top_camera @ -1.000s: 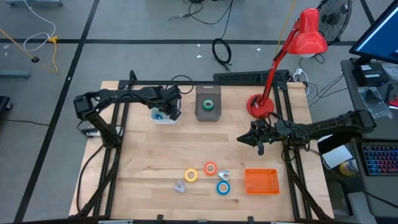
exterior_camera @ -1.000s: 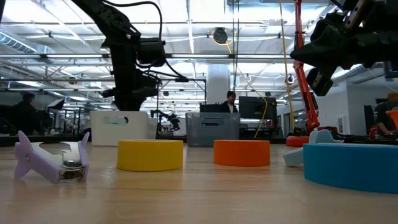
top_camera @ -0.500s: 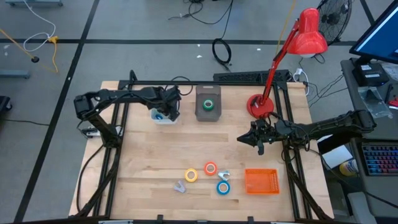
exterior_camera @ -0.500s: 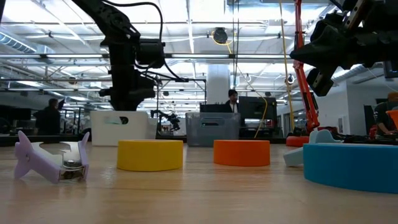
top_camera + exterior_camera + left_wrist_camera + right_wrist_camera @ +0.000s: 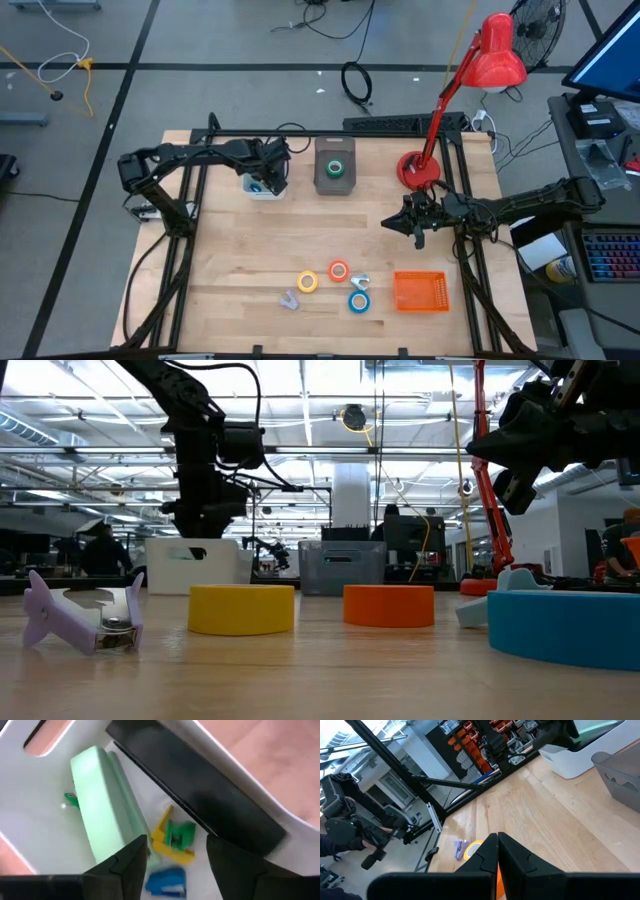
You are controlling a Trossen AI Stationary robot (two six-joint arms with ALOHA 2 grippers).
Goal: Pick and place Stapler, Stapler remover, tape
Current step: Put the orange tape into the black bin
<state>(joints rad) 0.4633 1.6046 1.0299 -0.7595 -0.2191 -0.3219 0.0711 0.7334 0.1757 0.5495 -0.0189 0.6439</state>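
- Over the last second the left gripper (image 5: 268, 183) has shifted only slightly above the white bin (image 5: 250, 189); the right arm and every item on the table have stayed where they were. In the room behind, a person (image 5: 101, 549) has walked rightward.
- Inside the white bin, the left wrist view shows a pale green stapler (image 5: 104, 815), a black stapler (image 5: 195, 785) lying along the bin's wall, a small blue stapler (image 5: 166, 881) and a yellow-and-green staple remover (image 5: 174, 838) between them.
- The left gripper (image 5: 176, 865) hangs just over these, its fingers (image 5: 131, 857) spread apart with nothing between them.
- The green tape roll (image 5: 336, 168) sits in the grey bin (image 5: 334, 181), just right of the white bin at the table's far edge.
- Near the front edge lie the yellow tape roll (image 5: 307, 283), the orange-red tape roll (image 5: 339, 270) and the blue tape roll (image 5: 359, 300), close together; a light blue staple remover (image 5: 361, 281) lies just beside the blue roll.
- A lilac staple remover (image 5: 289, 299) rests on the wood left of the yellow roll.
- An orange basket (image 5: 420, 292) stands right of the rolls.
- The right gripper (image 5: 415, 226) hovers above the table's right half, near the red lamp (image 5: 418, 170); its fingers (image 5: 512, 851) are pressed together and carry nothing.
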